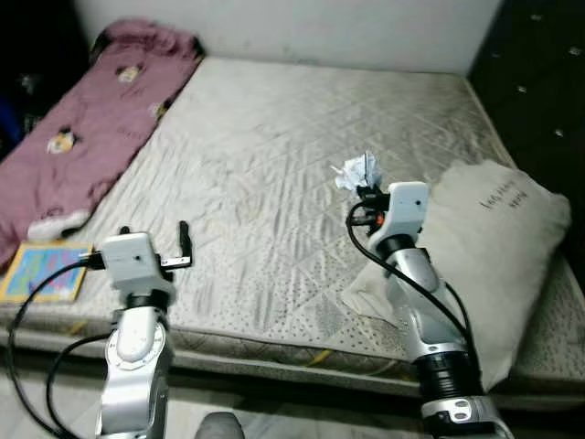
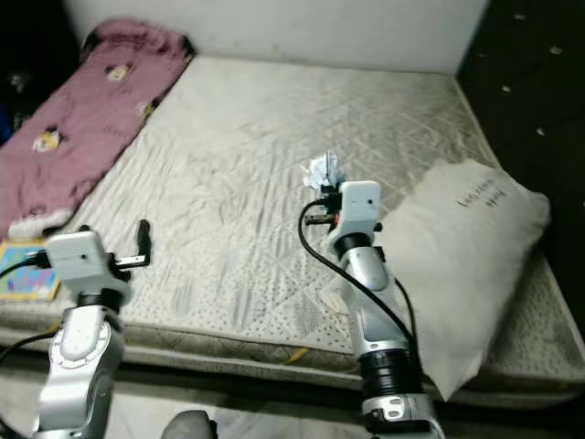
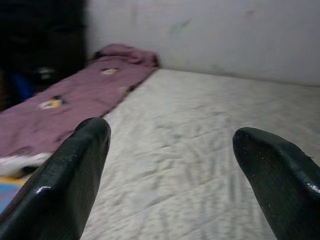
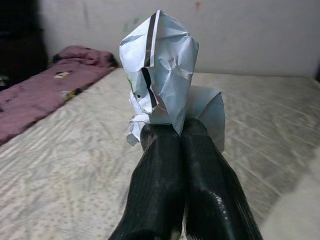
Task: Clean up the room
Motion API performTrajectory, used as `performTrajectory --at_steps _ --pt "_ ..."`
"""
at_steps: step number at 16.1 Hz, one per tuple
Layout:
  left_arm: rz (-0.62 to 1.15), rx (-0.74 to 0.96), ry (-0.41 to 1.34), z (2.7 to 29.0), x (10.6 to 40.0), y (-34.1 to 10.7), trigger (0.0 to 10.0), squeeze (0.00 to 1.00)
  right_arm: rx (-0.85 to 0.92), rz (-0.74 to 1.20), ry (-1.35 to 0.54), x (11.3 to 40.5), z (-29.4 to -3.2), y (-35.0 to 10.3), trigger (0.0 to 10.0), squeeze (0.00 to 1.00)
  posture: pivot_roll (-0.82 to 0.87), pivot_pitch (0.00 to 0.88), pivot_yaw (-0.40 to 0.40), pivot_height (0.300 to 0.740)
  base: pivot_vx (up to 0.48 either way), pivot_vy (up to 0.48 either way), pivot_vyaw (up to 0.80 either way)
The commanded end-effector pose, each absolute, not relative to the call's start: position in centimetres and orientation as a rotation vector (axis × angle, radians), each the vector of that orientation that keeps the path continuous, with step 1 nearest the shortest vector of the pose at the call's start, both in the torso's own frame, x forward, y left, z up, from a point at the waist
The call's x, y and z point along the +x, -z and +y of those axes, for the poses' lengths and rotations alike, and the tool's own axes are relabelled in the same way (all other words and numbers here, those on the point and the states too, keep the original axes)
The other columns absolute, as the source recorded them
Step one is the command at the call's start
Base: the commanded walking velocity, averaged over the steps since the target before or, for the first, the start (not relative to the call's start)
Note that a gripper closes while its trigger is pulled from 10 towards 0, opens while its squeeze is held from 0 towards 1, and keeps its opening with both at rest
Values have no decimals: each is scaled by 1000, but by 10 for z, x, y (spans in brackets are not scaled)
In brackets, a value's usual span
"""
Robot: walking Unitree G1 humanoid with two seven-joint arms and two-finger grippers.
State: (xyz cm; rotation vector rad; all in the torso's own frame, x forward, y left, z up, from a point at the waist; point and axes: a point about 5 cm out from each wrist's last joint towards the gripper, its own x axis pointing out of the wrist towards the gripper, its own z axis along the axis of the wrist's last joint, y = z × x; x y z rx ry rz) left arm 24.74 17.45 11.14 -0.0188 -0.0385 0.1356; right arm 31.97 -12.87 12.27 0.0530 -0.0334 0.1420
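Observation:
A crumpled piece of white paper is held above the middle of the mattress. My right gripper is shut on the paper, its two black fingers pressed together under it. My left gripper is open over the front left part of the mattress, with nothing between its fingers. In the left eye view the left gripper stands just above the bed's front edge.
A pink blanket lies along the left side of the mattress. A colourful book sits at the front left corner. A large cream pillow leans at the right. A white wall runs behind the bed.

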Motion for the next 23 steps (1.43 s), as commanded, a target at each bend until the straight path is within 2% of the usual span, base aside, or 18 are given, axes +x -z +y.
performTrajectory --at_steps 1,5,12,15,17,21,23 --pt "-21 -36 -117 172 249 -110 10000 0 54 -33 -145 322 -127 -124 10000 0 -39 0 -7 740 0 480 -800" --pt "-22 -49 -105 171 251 -111 10000 0 50 -32 -162 323 -127 -124 10000 0 -40 0 -9 740 0 480 -611" --pt "-41 -34 -96 170 253 -113 10000 0 35 -37 -197 324 -123 -124 10000 0 -34 0 -12 740 0 476 0" --pt "-43 -17 -103 170 253 -114 10000 0 20 -37 -214 324 -121 -124 10000 0 -31 0 -12 740 0 0 0" --pt "-37 -38 -85 168 253 -113 10000 0 17 -36 -242 323 -117 -123 10000 0 -31 0 -13 740 0 480 0" --pt "-36 -43 -87 168 254 -113 10000 0 23 -29 -249 323 -116 -122 10000 0 -34 0 -11 740 0 480 -778" --pt "-36 -45 -87 168 254 -113 10000 0 20 -27 -259 322 -115 -121 10000 0 -36 0 -12 740 0 480 -225"
